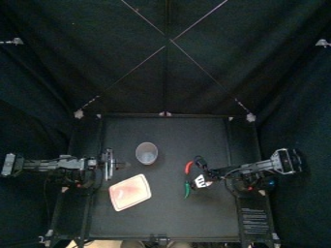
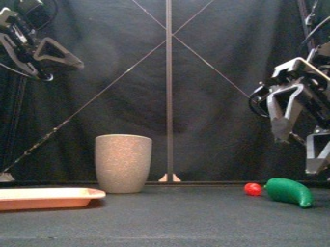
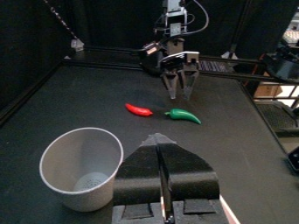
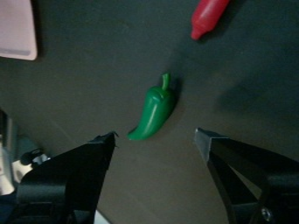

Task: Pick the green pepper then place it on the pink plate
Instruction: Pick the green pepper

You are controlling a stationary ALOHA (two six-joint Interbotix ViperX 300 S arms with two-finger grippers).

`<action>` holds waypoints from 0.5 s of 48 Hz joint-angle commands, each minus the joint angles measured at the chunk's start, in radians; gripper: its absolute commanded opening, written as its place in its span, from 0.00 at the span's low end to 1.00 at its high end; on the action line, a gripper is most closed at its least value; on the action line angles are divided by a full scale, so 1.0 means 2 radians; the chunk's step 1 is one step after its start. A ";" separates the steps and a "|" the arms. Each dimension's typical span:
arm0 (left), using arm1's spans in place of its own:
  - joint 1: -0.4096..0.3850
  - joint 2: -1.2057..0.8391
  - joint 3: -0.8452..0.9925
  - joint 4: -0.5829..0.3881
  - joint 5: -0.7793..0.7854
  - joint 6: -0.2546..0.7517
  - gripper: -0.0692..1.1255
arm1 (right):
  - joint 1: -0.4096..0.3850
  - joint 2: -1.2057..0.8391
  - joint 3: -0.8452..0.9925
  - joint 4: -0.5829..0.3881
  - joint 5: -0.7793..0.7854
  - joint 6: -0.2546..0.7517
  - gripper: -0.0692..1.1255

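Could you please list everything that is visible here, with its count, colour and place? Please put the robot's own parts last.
cup: one, grey speckled, upright near the table's middle.
tray: one, pink, flat, front and left of middle.
green pepper: one, green, lying right of middle, under the right tool.
red pepper: one, red, lying beside the green pepper.
table: one, black, under everything.
left tool: one, black, shut, raised at the left side.
right tool: one, black, open, above the green pepper, not touching it.
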 commanded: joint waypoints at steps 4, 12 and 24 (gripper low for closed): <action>0.001 0.002 -0.004 -0.001 -0.002 0.001 0.15 | -0.010 0.054 -0.040 -0.015 0.000 0.002 0.93; 0.002 0.002 -0.003 -0.001 -0.001 0.001 0.15 | -0.011 0.101 -0.064 -0.021 0.000 0.002 0.93; 0.002 0.002 -0.001 -0.001 -0.002 0.000 0.15 | -0.011 0.122 -0.091 -0.026 0.006 0.002 0.85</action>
